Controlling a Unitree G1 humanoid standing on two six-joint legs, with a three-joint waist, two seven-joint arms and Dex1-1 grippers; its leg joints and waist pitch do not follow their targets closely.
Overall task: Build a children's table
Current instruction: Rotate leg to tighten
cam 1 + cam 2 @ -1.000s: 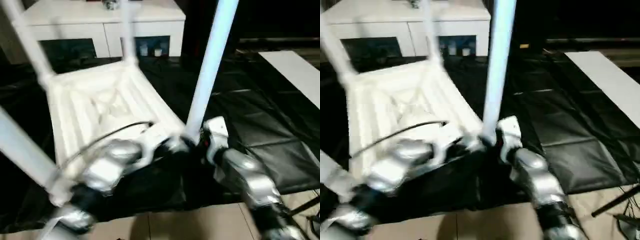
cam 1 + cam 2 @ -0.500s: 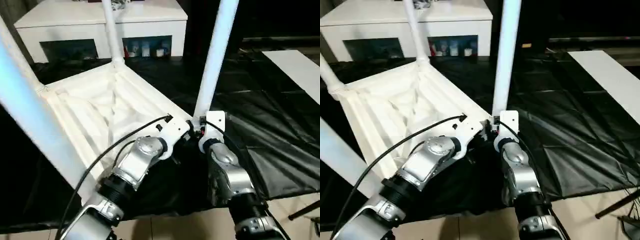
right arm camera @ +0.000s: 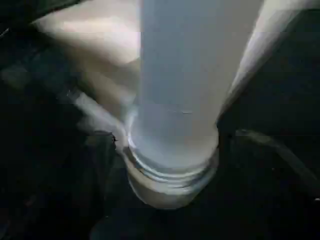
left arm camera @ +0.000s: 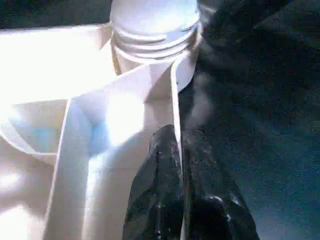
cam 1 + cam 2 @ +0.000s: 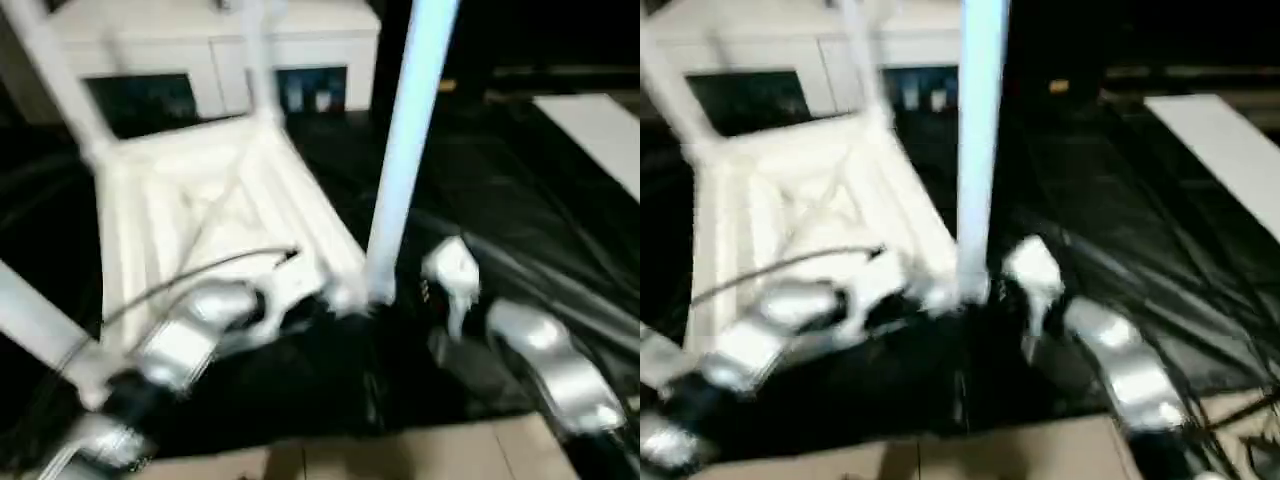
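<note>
Clamped on the tabletop (image 5: 200,215) rim wall beside a corner socket (image 4: 152,55) is the left pincer (image 4: 181,170). Ribbed underside up, the white tabletop is seen on black sheeting (image 5: 520,200), legs (image 5: 405,150) standing upward. The right pincer (image 5: 440,290) is open.

The tabletop (image 5: 810,200) is lying upside down on a black sheet (image 5: 1090,200), ribbed underside facing up; white legs stick up out of its corner sockets, and the nearest leg (image 5: 978,150) rises from the near right corner; the left arm (image 5: 780,320) reaches in along the tabletop's near edge toward that corner; the right arm (image 5: 1110,360) sits just to the right of the leg, apart from it; a white cabinet (image 5: 790,60) stands past the far edge of the sheet, a white board (image 5: 1220,150) lies off at the right side, and bare floor (image 5: 990,455) shows at the near edge; it's all pretty blurry.
</note>
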